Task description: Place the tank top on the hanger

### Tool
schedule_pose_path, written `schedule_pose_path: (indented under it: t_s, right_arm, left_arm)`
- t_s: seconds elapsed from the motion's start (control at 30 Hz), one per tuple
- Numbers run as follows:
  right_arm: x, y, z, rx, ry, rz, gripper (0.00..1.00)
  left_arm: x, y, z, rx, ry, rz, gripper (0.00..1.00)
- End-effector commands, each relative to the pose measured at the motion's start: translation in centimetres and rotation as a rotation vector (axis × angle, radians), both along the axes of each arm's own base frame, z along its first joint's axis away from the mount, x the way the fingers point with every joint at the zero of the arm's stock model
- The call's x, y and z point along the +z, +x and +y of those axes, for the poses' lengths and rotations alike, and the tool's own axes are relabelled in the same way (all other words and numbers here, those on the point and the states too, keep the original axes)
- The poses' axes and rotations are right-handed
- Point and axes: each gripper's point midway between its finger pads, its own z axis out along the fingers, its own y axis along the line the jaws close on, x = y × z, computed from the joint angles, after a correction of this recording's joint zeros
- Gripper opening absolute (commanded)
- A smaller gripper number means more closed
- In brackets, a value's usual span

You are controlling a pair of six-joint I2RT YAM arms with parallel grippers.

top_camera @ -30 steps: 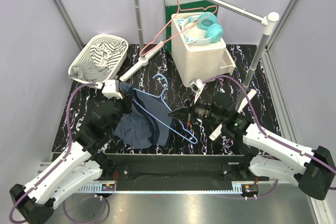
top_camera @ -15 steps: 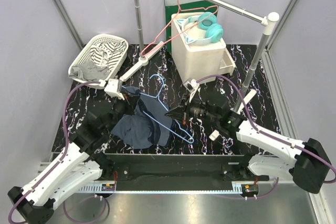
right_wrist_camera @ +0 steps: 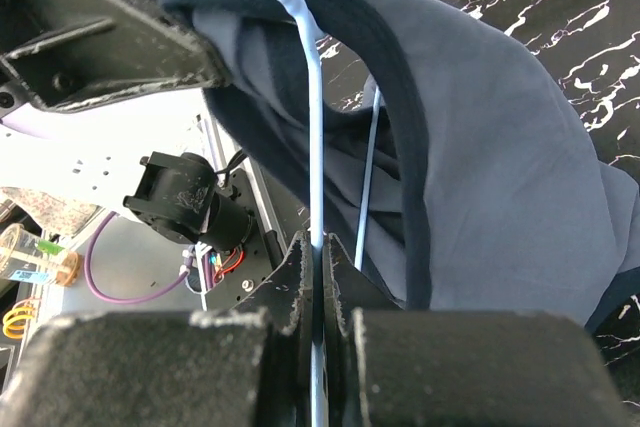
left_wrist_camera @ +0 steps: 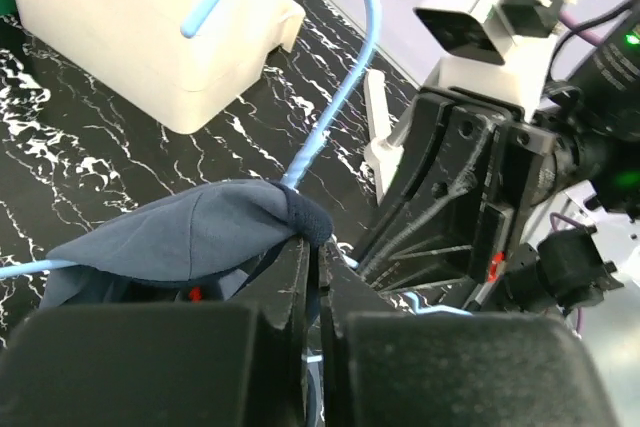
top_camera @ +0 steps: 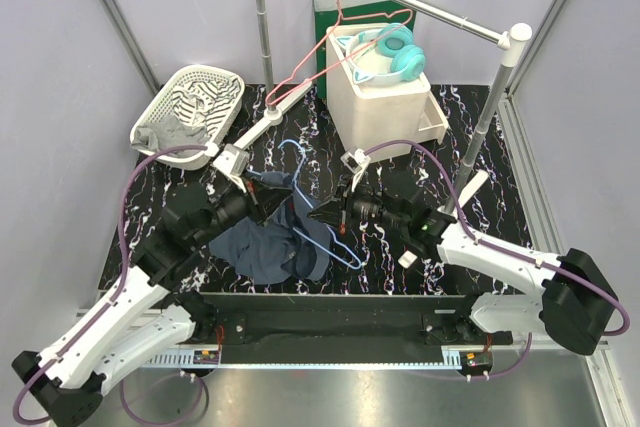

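A: The left tool [left_wrist_camera: 312, 247] was pressed together on a bunched fold of the tank top [top_camera: 268, 249]. Navy cloth was nipped right at the fingertips, plain as day from the left wrist.

B: And the right tool [right_wrist_camera: 318, 247] faced it nearly tip to tip! Its fingers were shut on the thin blue wire of the hanger [right_wrist_camera: 313, 127], which ran straight up out of the pinch.

A: Where was the top lying?

B: Around the middle of the surface [top_camera: 375, 247], a touch toward the near edge and the left edge. The pinched fold was held up off the black marbling, and the rest sagged down and pooled in a heap below.

A: And the hanger itself?

B: Its curved hook stood free in the air on the far-edge side of the cloth, with the neck rising right out of the held fold. One wire ran in under the navy cloth. The low corner poked out on the side toward the right edge.

A: Anything behind them?

B: A white basket [top_camera: 205, 69] sat at the far left corner with a striped cloth [top_camera: 200, 102] and a grey cloth [top_camera: 160, 135] in it. A white box [top_camera: 385, 97] stood by the far edge, with teal headphones [top_camera: 400, 47] on top.
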Motion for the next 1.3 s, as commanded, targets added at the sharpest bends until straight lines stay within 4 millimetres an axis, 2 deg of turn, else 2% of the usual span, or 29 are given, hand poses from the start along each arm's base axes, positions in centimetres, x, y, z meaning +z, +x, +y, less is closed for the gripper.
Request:
schedule_pose_path:
  t_s: [0.0,0.03,0.07,0.1,0.13,0.23,0.33,0.5,0.8,1.07,1.1,1.2,1.27]
  right_arm:
    - [3.9,0.6,0.7,-0.012,0.092,-0.073,0.00]
    - [3.8,0.6,0.7,-0.010,0.090,-0.069,0.00]
    - [3.8,0.5,0.7,-0.009,0.090,-0.065,0.00]
    - [3.7,0.5,0.7,-0.006,0.088,-0.062,0.00]
    - [3.7,0.5,0.7,-0.006,0.089,-0.061,0.00]
    - [3.7,0.5,0.8,0.000,0.086,-0.060,0.00]
    - [3.7,0.5,1.0,0.006,0.088,-0.063,0.00]
    - [4.0,0.4,1.2,0.017,0.098,-0.062,0.00]
    - [4.0,0.2,1.7,0.042,0.113,-0.051,0.00]
    - [4.1,0.0,2.0,0.064,0.112,-0.048,0.00]
    - [4.2,0.1,2.1,0.064,0.114,-0.047,0.00]
    - [4.3,0.1,2.3,0.068,0.118,-0.048,0.00]
    - [4.3,0.3,2.3,0.065,0.118,-0.049,0.00]
  left_arm:
    - [2.9,-0.4,1.0,0.027,-0.033,-0.087,0.15]
    - [1.6,0.5,2.2,0.114,0.006,-0.061,0.28]
    - [1.2,0.8,2.9,0.154,0.017,-0.053,0.40]
    - [0.8,0.7,3.3,0.171,0.028,-0.041,0.57]
    - [0.6,1.2,4.1,0.223,0.034,-0.038,0.66]
    - [0.9,0.9,4.3,0.221,0.025,-0.047,0.83]
    - [1.4,0.9,4.6,0.229,0.031,-0.060,0.88]
    - [2.1,1.4,5.2,0.277,0.024,-0.080,0.90]
    - [3.4,2.5,1.3,0.168,-0.019,-0.120,0.85]
    - [1.8,3.5,0.0,0.156,0.030,-0.142,0.83]
    - [2.1,3.7,-0.1,0.159,0.024,-0.157,0.81]
    - [1.4,4.3,-0.4,0.173,0.048,-0.160,0.76]
    - [0.7,4.7,-0.6,0.183,0.069,-0.159,0.68]
